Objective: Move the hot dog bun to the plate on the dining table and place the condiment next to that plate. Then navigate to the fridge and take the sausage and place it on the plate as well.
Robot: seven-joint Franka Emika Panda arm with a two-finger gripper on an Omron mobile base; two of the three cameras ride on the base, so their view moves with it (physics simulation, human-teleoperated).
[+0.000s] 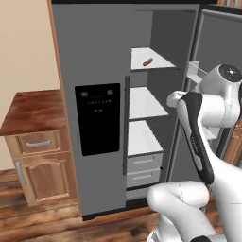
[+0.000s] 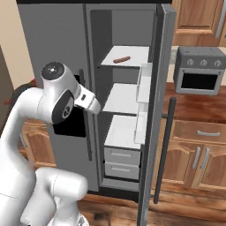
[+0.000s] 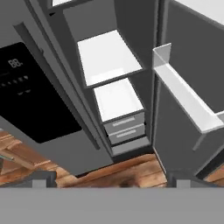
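From the left base view, the fridge stands with its right door swung open, and the sausage lies alone on the top white shelf. From the right base view, the sausage rests on that same top shelf, above two drawers. In the hand view, the gripper has its fingers wide apart, holding nothing, facing the lower shelves.

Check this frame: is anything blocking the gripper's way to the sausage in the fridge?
Nothing visible does. The fridge has its right door swung open, and the sausage lies alone on the top shelf with open space in front. The open gripper points lower, toward the drawers, so it must rise.
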